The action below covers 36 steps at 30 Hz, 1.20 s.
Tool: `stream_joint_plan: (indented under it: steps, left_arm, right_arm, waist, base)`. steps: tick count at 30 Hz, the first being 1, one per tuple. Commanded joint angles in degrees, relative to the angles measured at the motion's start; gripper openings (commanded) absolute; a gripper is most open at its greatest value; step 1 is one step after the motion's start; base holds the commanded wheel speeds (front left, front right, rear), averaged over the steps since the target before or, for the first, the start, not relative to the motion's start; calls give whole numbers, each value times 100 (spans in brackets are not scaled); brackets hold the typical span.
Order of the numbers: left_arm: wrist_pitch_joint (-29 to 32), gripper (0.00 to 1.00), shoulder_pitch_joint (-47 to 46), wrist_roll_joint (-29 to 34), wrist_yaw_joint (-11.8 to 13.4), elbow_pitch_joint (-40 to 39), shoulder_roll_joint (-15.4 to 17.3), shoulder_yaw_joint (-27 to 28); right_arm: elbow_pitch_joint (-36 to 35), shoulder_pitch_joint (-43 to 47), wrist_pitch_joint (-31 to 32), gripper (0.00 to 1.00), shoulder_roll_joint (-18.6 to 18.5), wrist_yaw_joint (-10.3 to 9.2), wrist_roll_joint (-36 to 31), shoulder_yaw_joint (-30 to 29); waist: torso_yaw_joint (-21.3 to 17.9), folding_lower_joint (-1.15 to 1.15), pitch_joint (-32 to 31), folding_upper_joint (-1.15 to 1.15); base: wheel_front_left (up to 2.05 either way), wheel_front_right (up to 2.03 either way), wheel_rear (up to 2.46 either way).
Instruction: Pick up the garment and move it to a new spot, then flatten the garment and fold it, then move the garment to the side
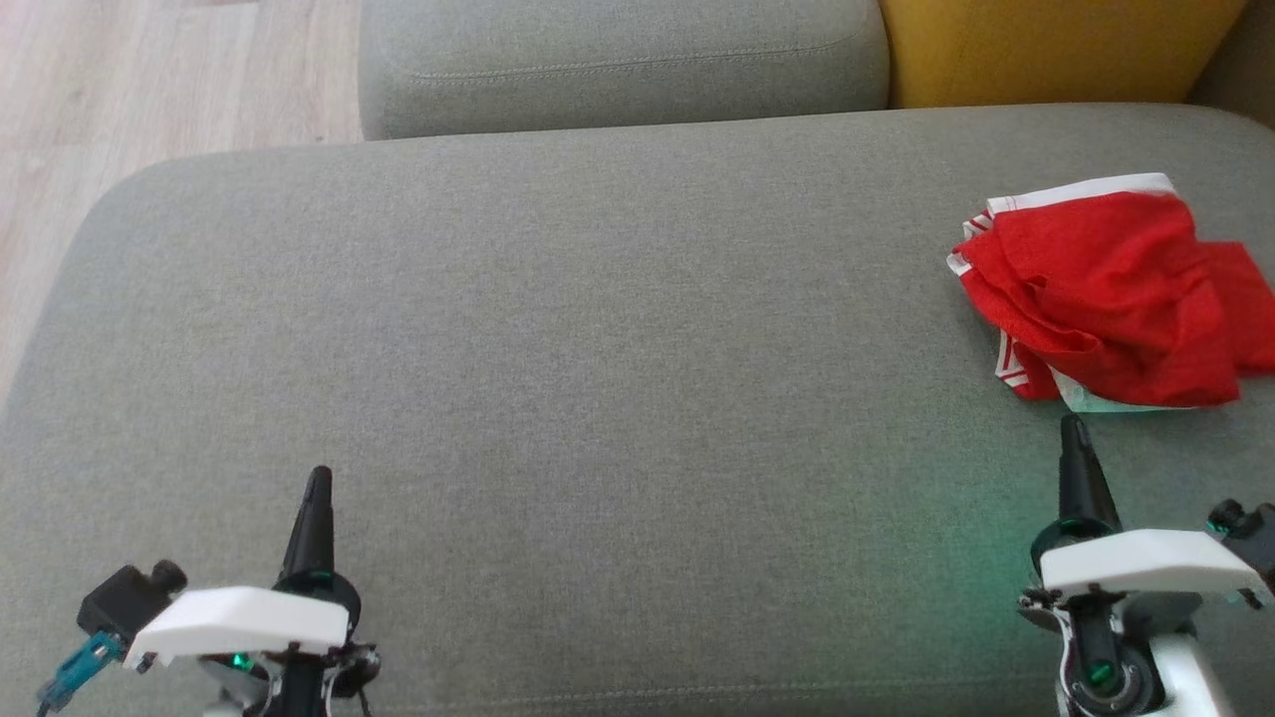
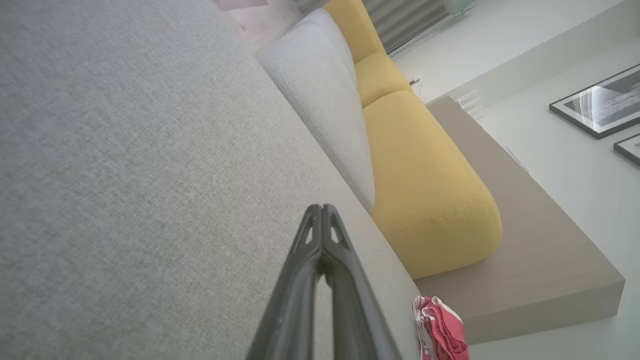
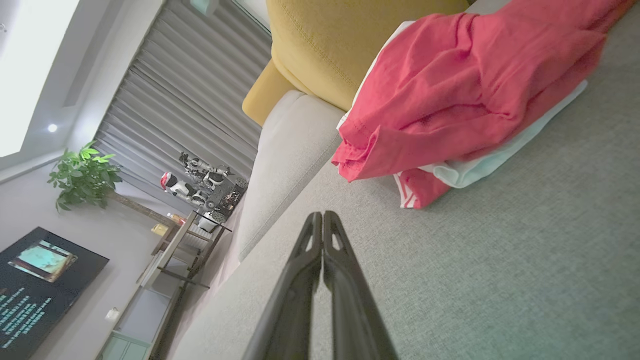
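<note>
**Red garment bunched at the right end of the sofa seat, both grippers closed**

Head view: the garment (image 1: 1106,289) is thin red cloth with white striped trim and a pale layer underneath. It lies crumpled at the far right of the grey woven sofa seat (image 1: 598,349), and the frame cuts off its right edge. How it is layered inside the heap is hard to make out. The left gripper (image 1: 318,478) sits at the lower left, its 2 dark fingers pressed together into 1 tapering point, empty and well apart from the garment. The right gripper (image 1: 1072,428) is also pinched together and empty, its tip near the garment's near edge. Behind the seat, a rounded grey back cushion (image 1: 618,60) and a yellow cushion (image 1: 1046,50) are cropped by the top edge.

Left wrist view: the joined fingers point over bare, coarse seat weave. A sliver of the garment shows at the bottom edge, mostly cut off. 2 framed pictures (image 2: 595,102) hang on a white wall, both of them cropped.

Right wrist view: the fingertips meet over the seat, with the garment's soft folds close ahead and its upper right running out of frame. The text on a dark screen (image 3: 35,280) is too small to read
</note>
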Motion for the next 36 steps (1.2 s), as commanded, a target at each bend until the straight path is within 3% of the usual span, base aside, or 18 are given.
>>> stream_joint_plan:
  steps: [1, 36]
  left_arm:
    - [42, 0, -328, -157, -66, -154, 92, 161]
    - [636, 0, -554, -2114, -198, -16, 107, 586]
  right_arm:
    - [-244, -232, 55, 0, -17, -3, 204, 30]
    - [-412, -216, 635, 0, -13, -4, 2653, -266]
  waist:
    - [0, 0, -1, 0]
    - [5, 0, -26, 0]
  base:
    - [0, 0, 0]
    - [0, 0, 0]
